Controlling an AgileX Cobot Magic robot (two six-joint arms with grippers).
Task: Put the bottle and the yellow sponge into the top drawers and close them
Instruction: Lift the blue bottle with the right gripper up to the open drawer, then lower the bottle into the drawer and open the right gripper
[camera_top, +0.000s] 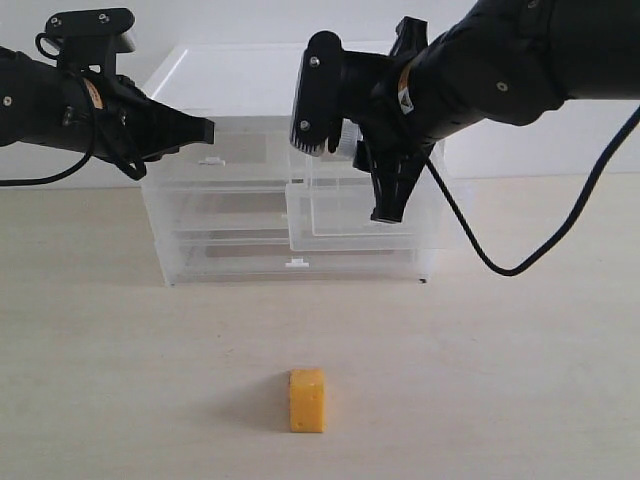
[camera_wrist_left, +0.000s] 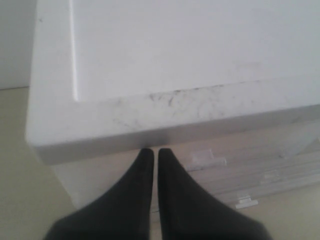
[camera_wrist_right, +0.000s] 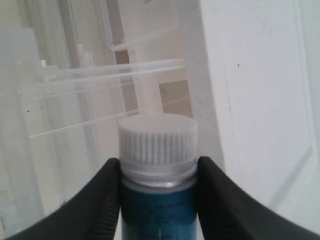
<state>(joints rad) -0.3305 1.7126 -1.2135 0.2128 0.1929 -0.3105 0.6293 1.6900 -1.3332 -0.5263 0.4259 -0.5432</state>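
right gripper (camera_wrist_right: 158, 166) clamped on bottle (camera_wrist_right: 157, 205) at neck: looks rigid, light, slick. left gripper (camera_wrist_left: 155, 153) pinched together. yellow sponge (camera_top: 307, 400) soft, take flat sides.

The bottle (camera_wrist_right: 157, 210) is cut off at the right wrist view's edge, its dark print blurred.

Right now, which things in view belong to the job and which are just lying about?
Job: bottle, in the right fingers; yellow sponge on the table; right top drawer, pulled out; left top drawer.
Not in it: full-width lower drawers; black cable.
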